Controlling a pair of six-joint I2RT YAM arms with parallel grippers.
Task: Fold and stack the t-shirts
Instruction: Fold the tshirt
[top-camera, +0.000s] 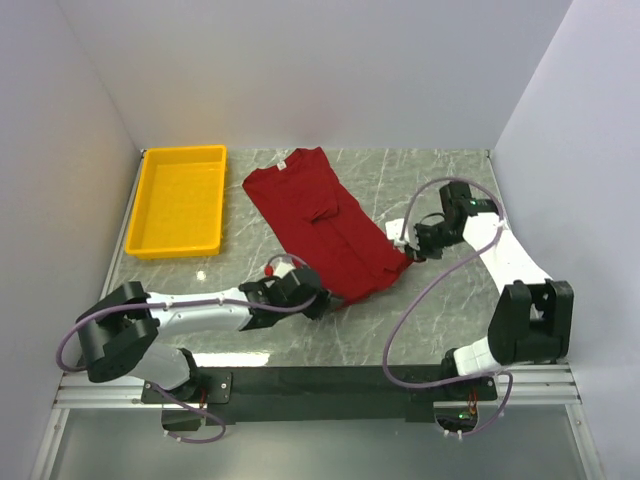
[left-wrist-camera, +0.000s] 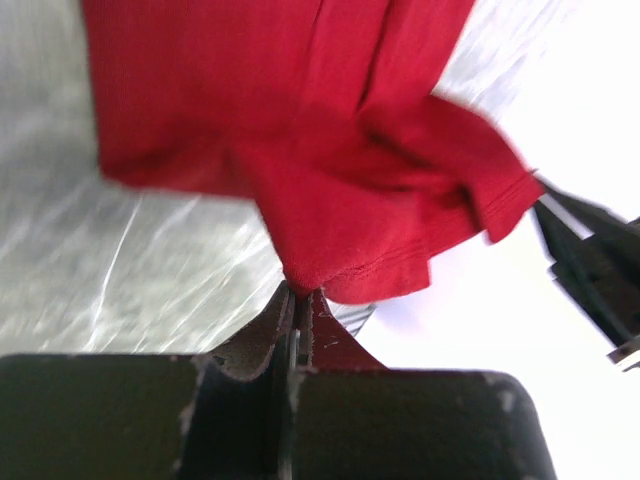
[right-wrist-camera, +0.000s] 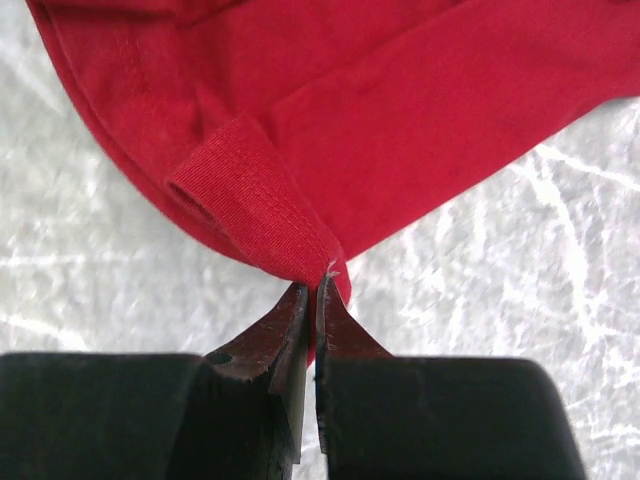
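White walls close in a grey marbled table (top-camera: 380, 165), with a yellow tray (top-camera: 170, 250) standing at its far left corner. The t-shirt (top-camera: 315, 215) lies near the middle of the table, just right of the tray and apart from it, stretched on a slant from its collar at the far left to its hem at the near right. It is a plain dark red, of soft cloth, with a small white neck label (top-camera: 284, 164) at the collar. Its sides seem folded inward so that the body makes a long narrow band, and a sleeve edge shows as a ridge halfway down. The left gripper (top-camera: 324, 300) has its jaws pressed together on the near corner of the hem, where the cloth bunches and lifts. The right gripper (top-camera: 408, 250) is clamped on the other hem corner, a rolled fold of stitched edge caught between its tips.
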